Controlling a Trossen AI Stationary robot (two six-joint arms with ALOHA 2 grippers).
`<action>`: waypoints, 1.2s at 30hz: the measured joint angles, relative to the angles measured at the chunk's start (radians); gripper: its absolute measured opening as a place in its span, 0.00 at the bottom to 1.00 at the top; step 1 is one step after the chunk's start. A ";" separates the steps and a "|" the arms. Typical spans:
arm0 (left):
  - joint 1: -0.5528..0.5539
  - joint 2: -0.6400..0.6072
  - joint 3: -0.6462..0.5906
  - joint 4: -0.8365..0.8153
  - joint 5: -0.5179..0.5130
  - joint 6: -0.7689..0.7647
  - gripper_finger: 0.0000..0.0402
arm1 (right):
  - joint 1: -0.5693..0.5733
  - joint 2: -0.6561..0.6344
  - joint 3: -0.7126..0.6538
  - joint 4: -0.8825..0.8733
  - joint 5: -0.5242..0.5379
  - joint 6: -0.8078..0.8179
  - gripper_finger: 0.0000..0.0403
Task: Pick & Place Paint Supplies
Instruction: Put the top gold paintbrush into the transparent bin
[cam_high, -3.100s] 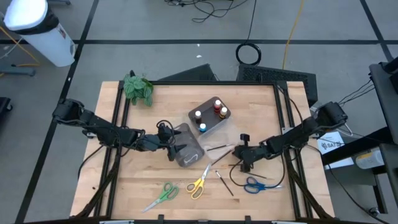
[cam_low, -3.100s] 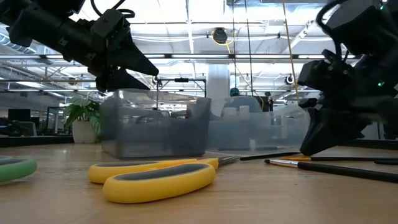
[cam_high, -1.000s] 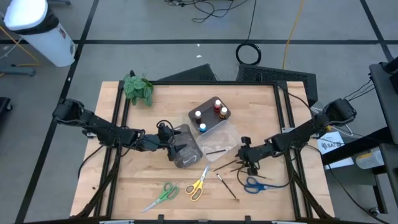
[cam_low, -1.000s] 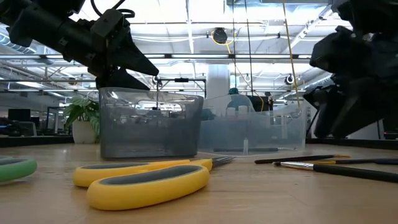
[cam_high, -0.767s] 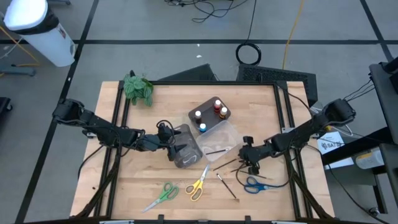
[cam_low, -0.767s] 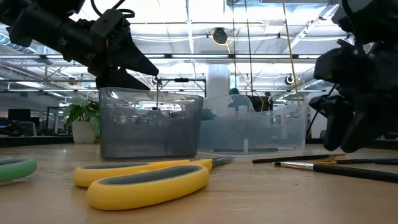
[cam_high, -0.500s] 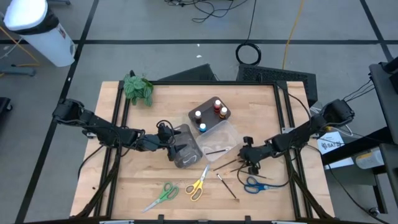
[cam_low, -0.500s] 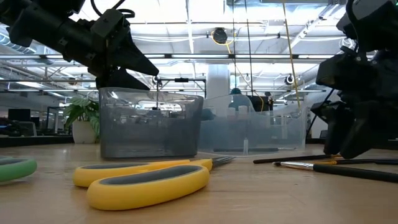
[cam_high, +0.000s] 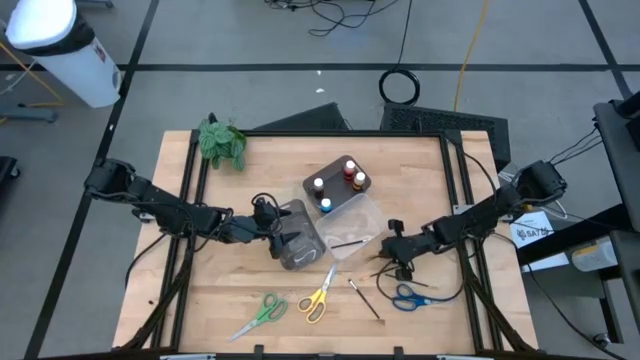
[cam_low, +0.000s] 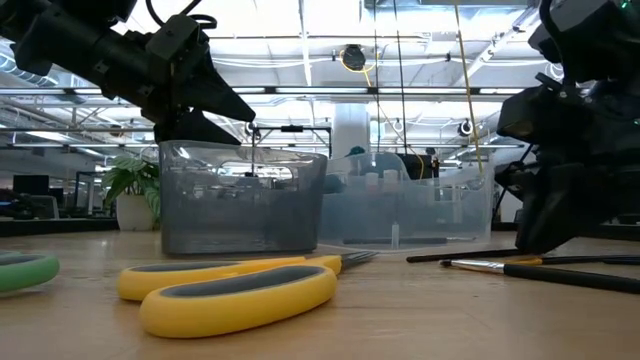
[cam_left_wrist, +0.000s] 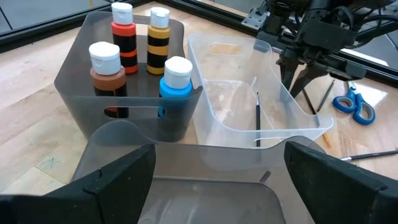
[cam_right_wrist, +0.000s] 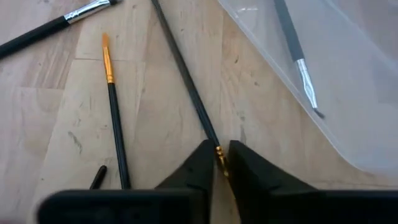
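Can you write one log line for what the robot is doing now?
right pincer: shut on brush | left pincer: open, over grey tray

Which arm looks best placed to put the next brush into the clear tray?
The right: its gripper is pinched on a thin brush lying beside the clear tray. The left gripper hangs open over the grey trays.

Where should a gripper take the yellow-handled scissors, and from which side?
Probably the narrow neck of the yellow scissors, where blades meet handles, coming straight down from above: they lie flat on the table, with bare wood on both sides.
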 joint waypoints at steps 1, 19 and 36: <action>0.000 0.000 0.000 0.000 0.000 0.000 0.91 | 0.000 0.000 0.000 -0.009 -0.002 0.000 0.03; 0.000 0.000 0.000 0.000 0.000 -0.024 0.91 | 0.036 -0.136 -0.008 0.075 -0.021 -0.063 0.00; 0.000 0.000 0.000 0.000 0.000 -0.023 0.91 | 0.033 -0.300 0.011 0.342 0.050 -0.135 0.00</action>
